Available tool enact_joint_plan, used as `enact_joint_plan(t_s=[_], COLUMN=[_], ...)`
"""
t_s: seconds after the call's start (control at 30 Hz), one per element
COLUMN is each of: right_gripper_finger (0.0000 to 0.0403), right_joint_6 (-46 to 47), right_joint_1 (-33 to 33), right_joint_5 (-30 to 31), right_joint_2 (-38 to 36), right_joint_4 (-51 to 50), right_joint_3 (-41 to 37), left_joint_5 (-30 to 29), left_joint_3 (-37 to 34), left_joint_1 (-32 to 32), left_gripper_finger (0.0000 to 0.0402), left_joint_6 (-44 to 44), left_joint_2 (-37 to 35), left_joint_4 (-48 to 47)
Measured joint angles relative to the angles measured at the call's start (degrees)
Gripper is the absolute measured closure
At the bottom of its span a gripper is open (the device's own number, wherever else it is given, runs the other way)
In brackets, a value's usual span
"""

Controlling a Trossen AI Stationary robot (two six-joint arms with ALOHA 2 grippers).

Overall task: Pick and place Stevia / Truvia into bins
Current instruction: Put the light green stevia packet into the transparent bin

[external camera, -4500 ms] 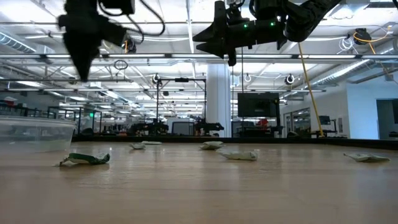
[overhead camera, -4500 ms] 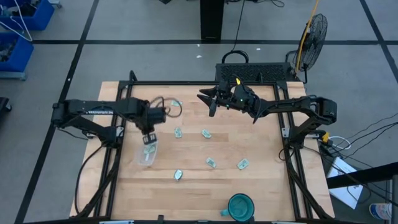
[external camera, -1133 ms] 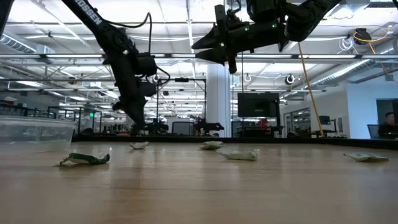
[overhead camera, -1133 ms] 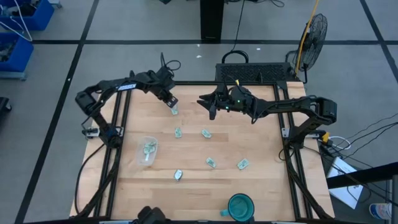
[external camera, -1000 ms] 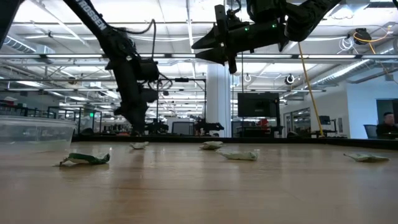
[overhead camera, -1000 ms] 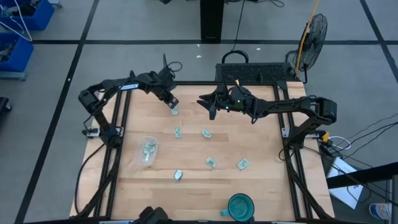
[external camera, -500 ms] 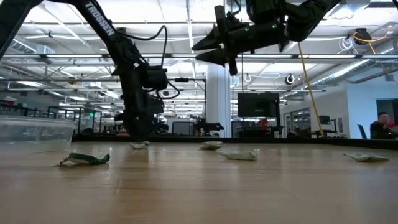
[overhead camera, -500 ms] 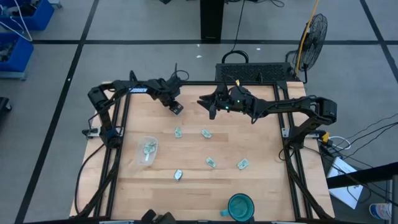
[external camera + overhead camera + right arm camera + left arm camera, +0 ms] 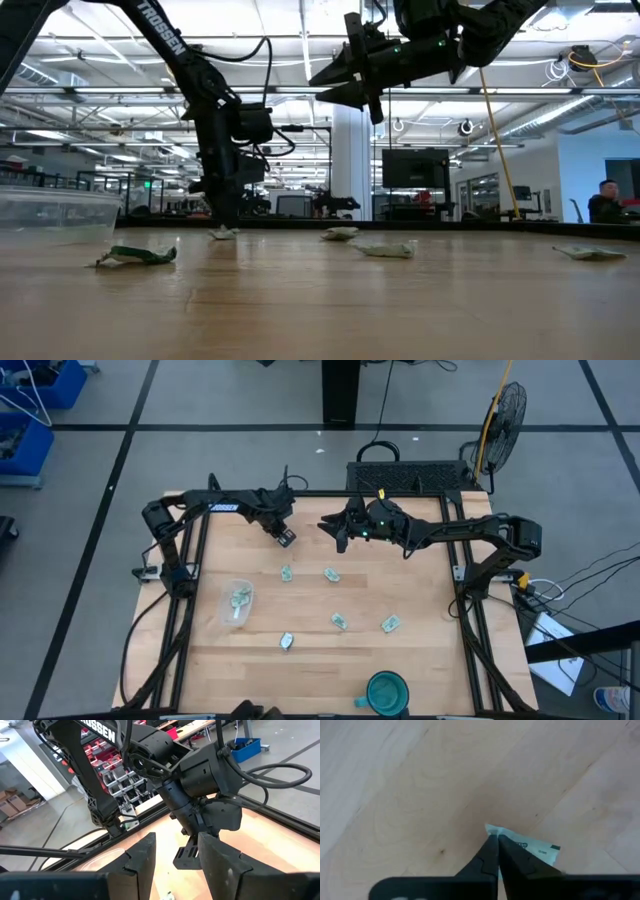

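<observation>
Here, the clear tub [image 9: 236, 603] is sitting near the table's [image 9: 420, 650] left edge, with sachets lying inside it. Beyond the tub, toward the table's far edge, the left pincer [image 9: 285, 539] is pressing down at the table top, its fingers [image 9: 492, 855] closed together with their tips touching a corner of a sachet [image 9: 532, 847] lying flat on the wood. Four more sachets are lying right of the tub: one [image 9: 286, 573] just beside another [image 9: 331, 574], then two [image 9: 340, 621] [image 9: 390, 624] nearer the front. A crumpled one [image 9: 286, 641] is lying in front of the tub. Bare wood is stretching wide around them. The right pincer [image 9: 333, 526] is hovering high above the table, far right of the tub, fingers spread apart and holding nothing.
</observation>
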Motion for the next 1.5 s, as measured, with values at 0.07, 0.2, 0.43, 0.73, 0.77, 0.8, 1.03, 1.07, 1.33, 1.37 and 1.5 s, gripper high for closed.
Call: enact_joint_plan(t_s=[0.07,0.2,0.43,0.73,0.77,0.8,1.03,1.07,1.33,1.37,1.5], right_gripper_finger=[0.0263,0.0263,0.0263,0.0263,0.0263,0.0263,0.0263,0.0263,0.0263,0.0263,0.0263], right_joint_6=[0.0,-0.2,-0.7,-5.2,-5.8,-6.1,-6.5,-6.5,-7.1,-7.4,-7.4], right_joint_1=[0.0,0.0,0.0,0.0,0.0,0.0,-0.6,-0.7,-1.7,-1.8,-2.1], right_joint_5=[0.0,0.0,0.0,0.0,0.0,0.0,0.1,0.1,0.1,0.1,0.1], right_joint_2=[0.0,0.0,0.0,0.0,0.0,0.0,0.0,0.0,0.0,0.0,0.0], right_joint_4=[0.0,-0.1,-0.7,-0.7,-0.7,-0.7,-0.8,-0.9,-1.6,-1.9,-2.1], right_joint_3=[0.0,0.0,0.0,0.0,0.0,0.0,0.0,0.0,0.0,0.0,0.0], left_joint_5=[0.5,4.0,7.1,6.7,6.8,7.0,9.1,9.1,8.0,6.9,4.3], left_joint_3=[-0.2,-0.4,-0.2,-2.4,-3.7,-5.0,-15.9,-16.9,-20.9,-21.2,-21.3], left_joint_1=[0.1,-0.5,-7.4,-24.9,-26.8,-28.6,-39.1,-40.2,-44.6,-45.2,-46.3], left_gripper_finger=[0.0395,0.0397,0.0399,0.0399,0.04,0.04,0.04,0.04,0.0388,0.0389,0.0396], left_joint_6=[-0.1,-0.7,-4.6,-20.3,-23.2,-25.9,-43.4,-47.0,-66.0,-66.5,-67.3], left_joint_2=[-1.0,-5.8,-22.1,-36.2,-36.9,-37.2,-36.2,-36.2,-35.5,-35.3,-34.7], left_joint_4=[-1.6,-9.5,-31.0,-43.7,-43.5,-43.1,-33.1,-30.9,-25.8,-25.8,-25.9])
